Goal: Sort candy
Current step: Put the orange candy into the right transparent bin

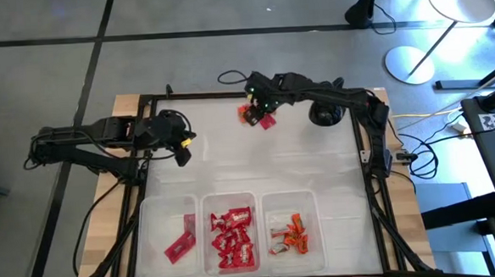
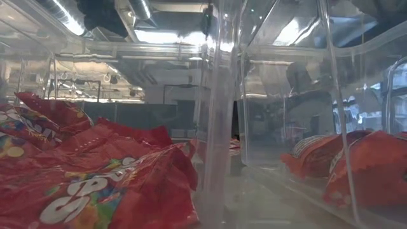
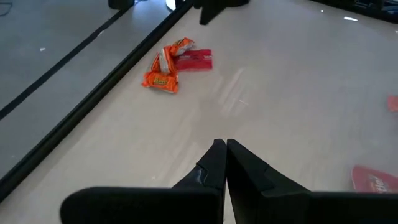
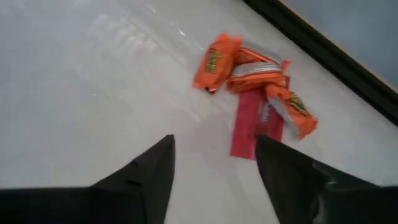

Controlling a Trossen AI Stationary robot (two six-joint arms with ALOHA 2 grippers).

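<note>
We judge we are at the pick step: our right gripper [image 4: 214, 152], jaws spread and empty, hangs just short of the last loose candy [image 4: 255, 81], an orange and red heap ahead of its tips. Next we lower and close. Our left gripper [image 3: 222, 149] waits shut, well apart. Bins [image 1: 229, 199] blur the low view.

The loose candy pile holds orange wrappers [image 4: 214, 62] with yellow lettering, one showing a silvery underside, over a plain flat red bar [image 4: 247, 124]. In the clear bins [image 1: 227, 199], red packets [image 1: 233, 237] carry white lettering and multicoloured dots (seen up close), beside orange pieces [image 1: 296, 231]. The table [image 1: 265, 159] is white, the arms black.
</note>
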